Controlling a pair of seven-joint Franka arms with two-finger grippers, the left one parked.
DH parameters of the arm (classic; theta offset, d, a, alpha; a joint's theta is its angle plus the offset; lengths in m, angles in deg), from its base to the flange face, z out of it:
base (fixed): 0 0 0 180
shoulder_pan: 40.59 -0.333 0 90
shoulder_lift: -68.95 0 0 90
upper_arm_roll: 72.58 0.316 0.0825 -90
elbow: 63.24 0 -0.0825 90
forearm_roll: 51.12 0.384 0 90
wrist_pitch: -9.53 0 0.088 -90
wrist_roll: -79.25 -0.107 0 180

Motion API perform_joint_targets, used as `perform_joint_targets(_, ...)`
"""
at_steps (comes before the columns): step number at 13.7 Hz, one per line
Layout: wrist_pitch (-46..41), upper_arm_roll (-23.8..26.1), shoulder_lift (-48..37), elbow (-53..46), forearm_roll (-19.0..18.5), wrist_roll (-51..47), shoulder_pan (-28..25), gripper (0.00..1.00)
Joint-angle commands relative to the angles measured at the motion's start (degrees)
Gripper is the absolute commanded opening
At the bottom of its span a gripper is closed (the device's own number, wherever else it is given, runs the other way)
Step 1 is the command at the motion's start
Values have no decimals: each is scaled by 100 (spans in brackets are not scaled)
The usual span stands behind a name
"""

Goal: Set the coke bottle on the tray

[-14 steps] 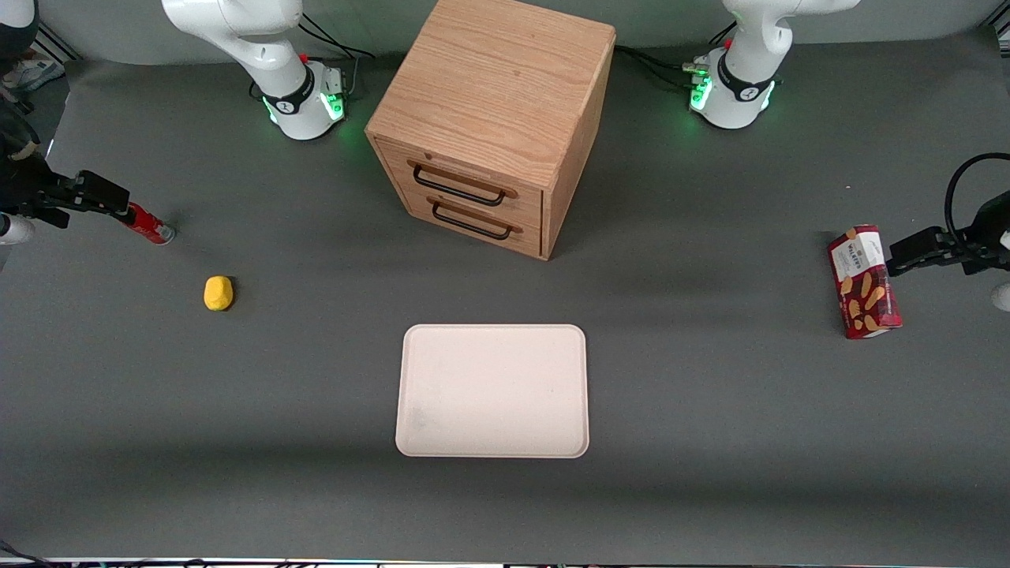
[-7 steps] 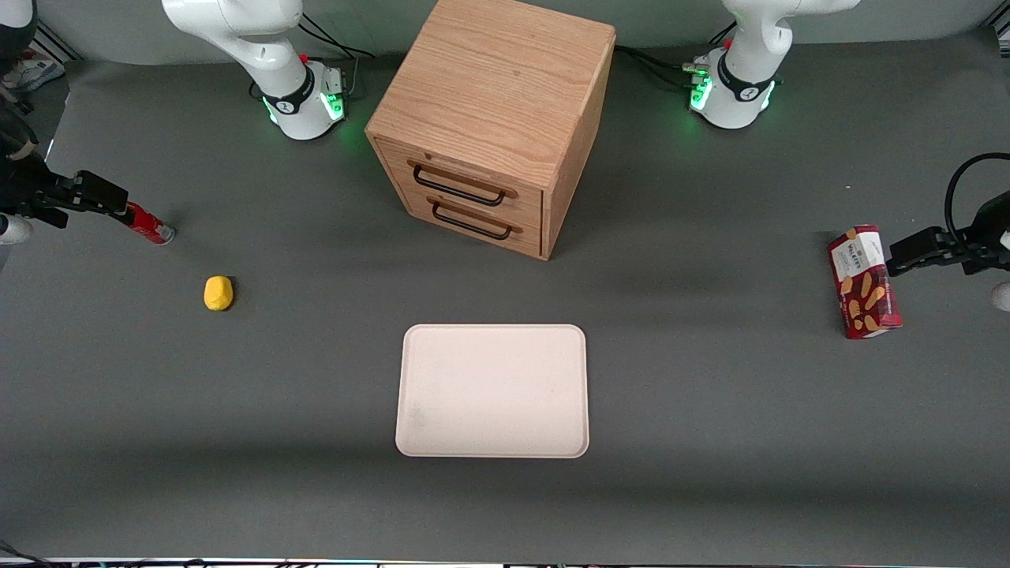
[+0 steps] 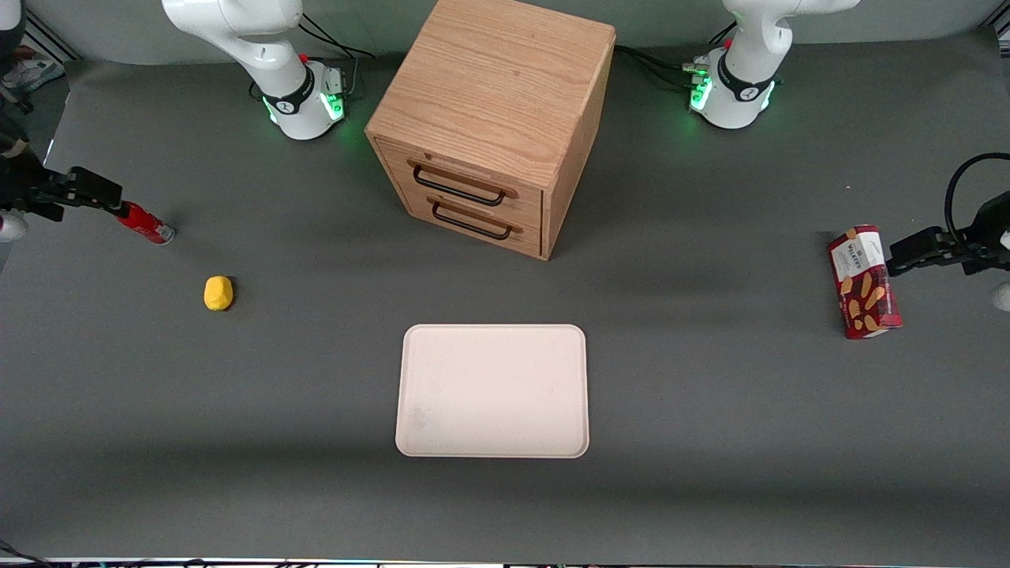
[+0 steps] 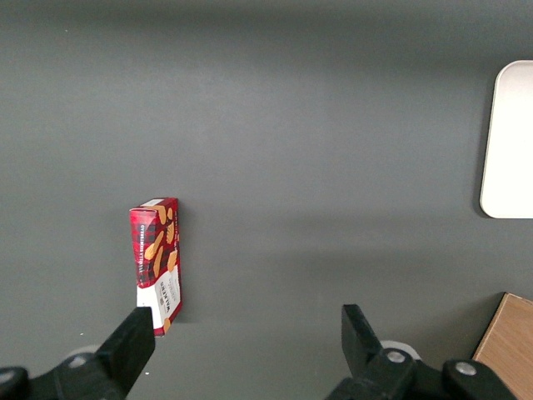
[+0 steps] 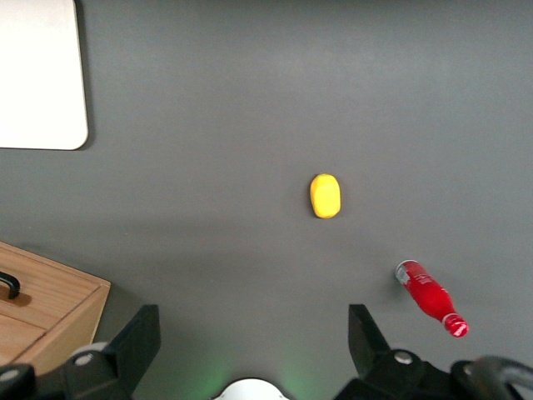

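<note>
the hand hangs above the worktop at the working arm's end, fingers spread wide and holding nothing. the coke bottle lies on its side on the worktop, apart from the fingers, a yellow lump near it and closer to the front camera. the tray sits bare, well apart, in front of the wooden cabinet.

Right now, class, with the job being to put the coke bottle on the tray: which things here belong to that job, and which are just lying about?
Belong to the job:
coke bottle, lying on the table
tray, nothing on it
gripper, open, above the table, not holding the bottle

Just lying about:
yellow lump
wooden drawer cabinet
red biscuit box
</note>
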Motion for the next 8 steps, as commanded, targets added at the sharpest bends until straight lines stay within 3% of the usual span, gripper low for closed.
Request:
perform_joint_targets(1, -107, -474, -139, -34, -131, 639, -5, 100)
perform_joint_targets(2, -55, -571, -271, 114, -324, 867, 4, 100)
perform_joint_targets(8, 236, -1529, -1282, 1011, -668, 1895, 39, 100)
